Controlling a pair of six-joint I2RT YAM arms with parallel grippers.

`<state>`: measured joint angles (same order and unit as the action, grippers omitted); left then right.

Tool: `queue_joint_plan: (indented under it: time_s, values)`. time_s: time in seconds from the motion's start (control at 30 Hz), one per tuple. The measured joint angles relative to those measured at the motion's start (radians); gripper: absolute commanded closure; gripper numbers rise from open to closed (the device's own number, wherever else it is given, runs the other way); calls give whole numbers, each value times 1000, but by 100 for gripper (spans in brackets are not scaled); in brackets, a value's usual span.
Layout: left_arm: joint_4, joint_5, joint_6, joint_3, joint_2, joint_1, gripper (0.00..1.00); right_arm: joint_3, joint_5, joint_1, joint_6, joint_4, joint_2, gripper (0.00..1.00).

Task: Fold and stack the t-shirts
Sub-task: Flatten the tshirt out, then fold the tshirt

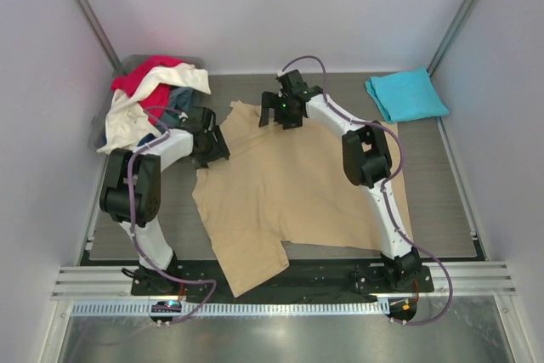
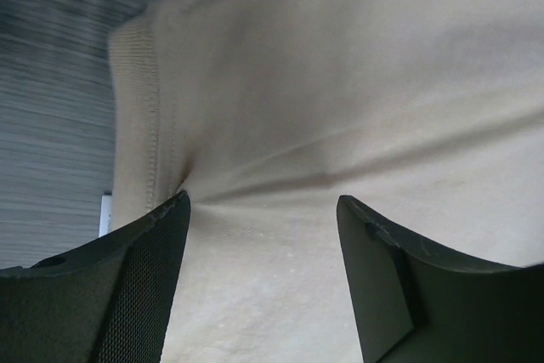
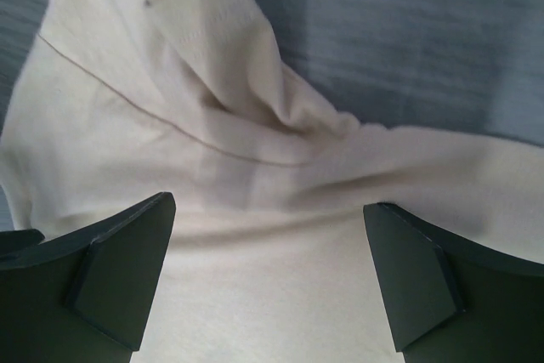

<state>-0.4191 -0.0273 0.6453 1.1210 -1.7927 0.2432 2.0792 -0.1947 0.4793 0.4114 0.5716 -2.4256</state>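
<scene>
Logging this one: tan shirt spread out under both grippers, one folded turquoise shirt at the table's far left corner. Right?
No. The folded turquoise shirt lies at the far right corner, as the top external view shows. The rest holds: the tan shirt is spread out under the left gripper and right gripper.

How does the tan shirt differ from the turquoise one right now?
Pose: the tan shirt lies spread open and rumpled mid-table; the turquoise shirt is folded into a compact rectangle at the far right corner.
Footprint: the tan shirt covers far more of the table than the turquoise shirt.
Handling: the left gripper and right gripper are both open over the tan shirt; nothing touches the turquoise shirt.
Shared: both are plain-coloured and lie on the table.
</scene>
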Motion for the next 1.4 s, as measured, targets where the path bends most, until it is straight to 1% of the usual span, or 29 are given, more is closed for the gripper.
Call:
queue_joint_plan:
  time_s: [0.07, 0.17, 0.27, 0.33, 0.43, 0.53, 0.63, 0.73, 0.8, 0.83, 0.87, 0.97, 1.03, 1.1, 1.13, 1.2, 1.3, 1.4]
  values:
    - [-24, -5, -8, 33, -21, -31, 29, 103, -4, 1, 6, 14, -61, 0]
    - [-60, -17, -28, 103, -53, -49, 30, 237, -1, 1, 7, 27, -138, 0]
    - [-103, -34, -38, 181, -71, -62, 30, 309, 4, -7, 5, 37, -180, 0]
    - [-147, -65, -52, 240, -67, -57, 27, 328, -2, -17, -3, 39, -188, 0]
    - [-202, -140, -66, 302, -24, -14, 24, 333, -27, -37, -31, 42, -185, 0]
    - [-262, -197, -73, 290, 106, 89, 24, 300, -62, -53, -63, 45, -147, 0]
    - [-311, -218, -40, 207, 311, 225, 25, 153, -62, -69, -87, 49, -11, 0]
    - [-377, -229, 35, 80, 534, 365, 26, -71, -1, -69, -95, 53, 230, 1]
    - [-423, -242, 96, -1, 633, 458, 26, -254, 73, -65, -94, 21, 445, 0]
    - [-456, -248, 137, -39, 668, 505, 27, -325, 105, -63, -91, 27, 536, 0]
    - [-481, -255, 188, -89, 702, 579, 27, -443, 171, -63, -74, -7, 670, 0]
    - [-527, -257, 331, -215, 729, 752, 28, -742, 321, -82, 8, -28, 1036, 0]
    - [-536, -249, 419, -300, 735, 854, 29, -944, 368, -144, 79, -56, 1261, 1]
    - [-527, -235, 509, -384, 745, 943, 29, -1093, 394, -208, 134, -45, 1410, 0]
    - [-520, -225, 552, -422, 747, 978, 29, -1158, 402, -231, 155, -35, 1472, 0]
    - [-488, -209, 620, -483, 745, 1038, 29, -1258, 398, -240, 189, 3, 1552, 0]
    - [-420, -181, 694, -545, 732, 1089, 30, -1324, 387, -234, 215, 56, 1576, 0]
    - [-337, -164, 753, -588, 690, 1129, 33, -1349, 384, -235, 229, 99, 1580, 0]
